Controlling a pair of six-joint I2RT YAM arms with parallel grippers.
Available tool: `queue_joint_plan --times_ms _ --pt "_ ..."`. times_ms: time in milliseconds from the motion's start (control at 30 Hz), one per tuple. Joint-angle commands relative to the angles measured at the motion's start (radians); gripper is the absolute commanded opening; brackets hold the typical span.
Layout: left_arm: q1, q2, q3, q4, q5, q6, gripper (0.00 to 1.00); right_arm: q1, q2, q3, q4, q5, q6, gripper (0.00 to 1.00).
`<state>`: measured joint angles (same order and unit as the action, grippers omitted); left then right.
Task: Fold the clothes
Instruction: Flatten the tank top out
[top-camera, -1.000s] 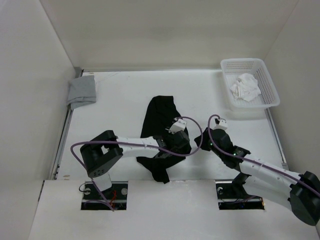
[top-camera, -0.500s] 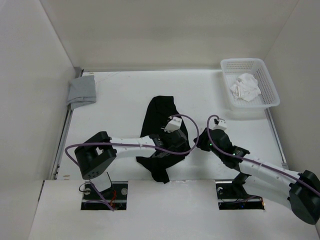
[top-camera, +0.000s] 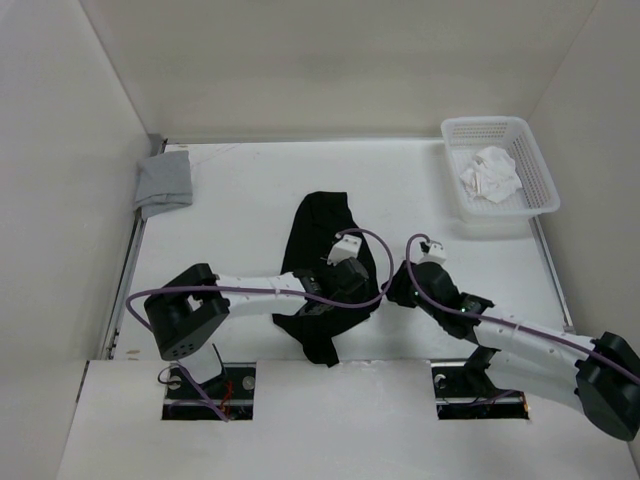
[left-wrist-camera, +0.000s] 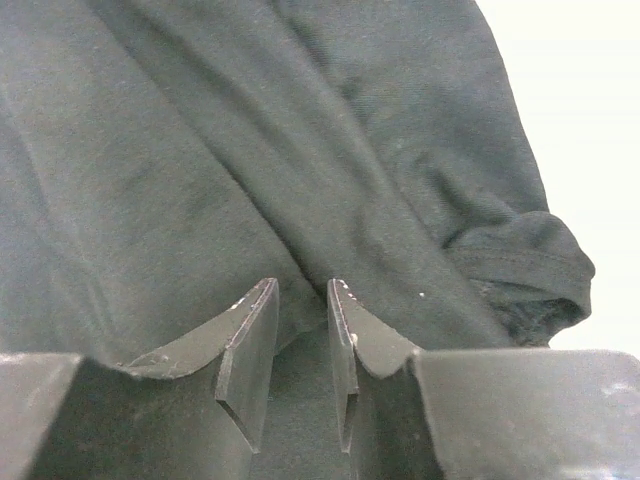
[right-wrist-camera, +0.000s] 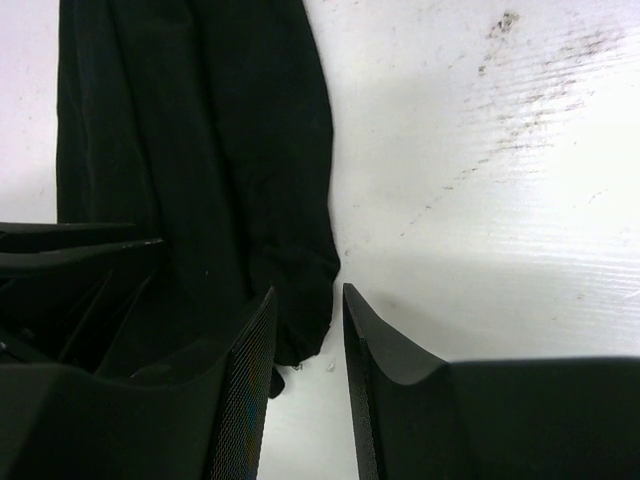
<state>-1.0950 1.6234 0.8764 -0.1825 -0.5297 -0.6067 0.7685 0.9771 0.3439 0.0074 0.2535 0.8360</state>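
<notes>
Item: garment (top-camera: 318, 232), black, mid-table (top-camera: 240, 190), bunched in a long rumpled strip, near end under both grippers.
L gripper (left-wrist-camera: 302, 290): jaws narrowly apart over cloth; can't tell if I've nipped any.
R gripper (right-wrist-camera: 308, 295): jaws apart at cloth's edge, holding nil.
Progress, my est.: no neat fold yet; flattening + folds all to do.

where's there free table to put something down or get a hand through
Bare table between the grey cloth and the black garment; more between the garment and the white basket. Crowded near centre, where the left gripper and right gripper sit at the garment.
</notes>
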Motion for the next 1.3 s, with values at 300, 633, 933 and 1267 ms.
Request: queue_joint_plan --times_ms 300,633,933,1267 --pt "0.002 -0.014 -0.011 0.035 0.019 -0.016 0.14 0.039 0.008 0.004 0.026 0.004 0.023 0.37" --pt "0.005 -0.023 -0.051 0.029 -0.01 -0.028 0.08 0.082 0.009 0.024 0.016 0.004 0.034 0.43" --pt "0.03 -0.247 -0.079 -0.031 -0.038 -0.034 0.0 0.174 0.143 0.093 -0.041 -0.057 0.032 0.44" --pt "0.256 -0.62 -0.158 -0.195 -0.066 -0.041 0.0 0.275 0.331 0.21 -0.012 -0.056 0.069 0.17"
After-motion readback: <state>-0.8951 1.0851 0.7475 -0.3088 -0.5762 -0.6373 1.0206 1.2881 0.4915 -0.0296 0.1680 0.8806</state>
